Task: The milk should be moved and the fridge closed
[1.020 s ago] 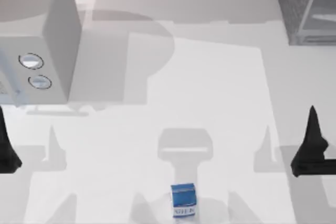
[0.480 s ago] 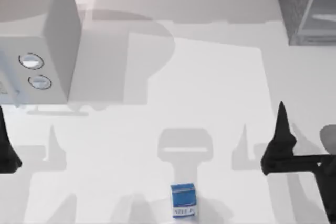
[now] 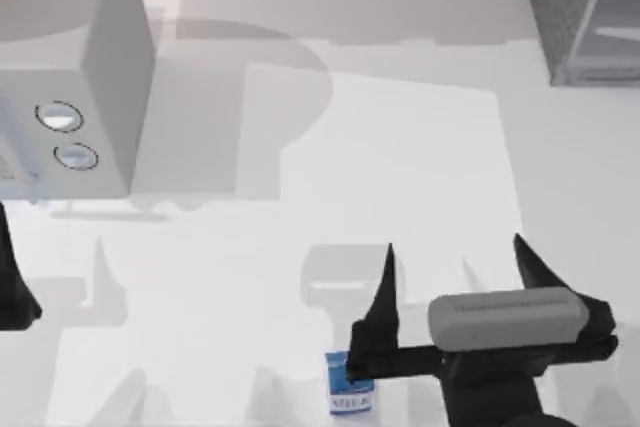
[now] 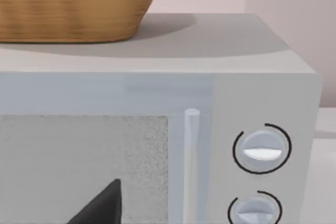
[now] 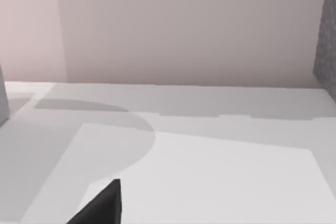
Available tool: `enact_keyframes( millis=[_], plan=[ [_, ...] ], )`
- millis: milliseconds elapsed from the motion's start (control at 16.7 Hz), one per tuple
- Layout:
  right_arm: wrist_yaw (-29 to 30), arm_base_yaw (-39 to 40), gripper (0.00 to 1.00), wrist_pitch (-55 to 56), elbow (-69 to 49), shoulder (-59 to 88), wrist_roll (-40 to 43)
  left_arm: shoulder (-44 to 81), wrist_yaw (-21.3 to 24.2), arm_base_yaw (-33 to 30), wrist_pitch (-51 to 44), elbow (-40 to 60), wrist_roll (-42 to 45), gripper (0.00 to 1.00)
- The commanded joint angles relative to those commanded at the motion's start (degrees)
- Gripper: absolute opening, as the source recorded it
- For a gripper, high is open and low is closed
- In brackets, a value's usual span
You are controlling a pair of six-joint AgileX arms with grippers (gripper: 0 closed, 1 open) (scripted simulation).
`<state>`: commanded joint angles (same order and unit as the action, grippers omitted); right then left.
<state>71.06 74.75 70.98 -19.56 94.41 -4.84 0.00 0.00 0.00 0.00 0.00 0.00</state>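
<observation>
R gripper (image 3: 455, 277) jaws apart, mostly right of milk (image 3: 349, 385), "MILK" lettering partly hidden; L jaws: can't tell.

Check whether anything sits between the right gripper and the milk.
Nothing visible does. In the top view the open right gripper is mostly to the right of the milk, one finger overlapping the carton's edge. The table between them is bare.

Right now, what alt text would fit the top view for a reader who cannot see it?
Seen from above, the right gripper, fingers spread wide, hangs by the table's near edge, one finger overlapping the milk carton. The left gripper sits at the left edge below a microwave; the fridge fills the far right corner.
</observation>
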Motion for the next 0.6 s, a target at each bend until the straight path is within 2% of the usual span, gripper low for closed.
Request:
enact_keyframes(
  millis=[360,600],
  plan=[
    [9.85,10.49,1.0,14.66,-9.09,26.21,-1.88,0.0,0.0,0.0,0.0,0.0,0.0,1.0],
    [13.98,14.96,1.0,20.89,-12.96,37.4,-2.69,0.0,0.0,0.0,0.0,0.0,0.0,1.0]
  ],
)
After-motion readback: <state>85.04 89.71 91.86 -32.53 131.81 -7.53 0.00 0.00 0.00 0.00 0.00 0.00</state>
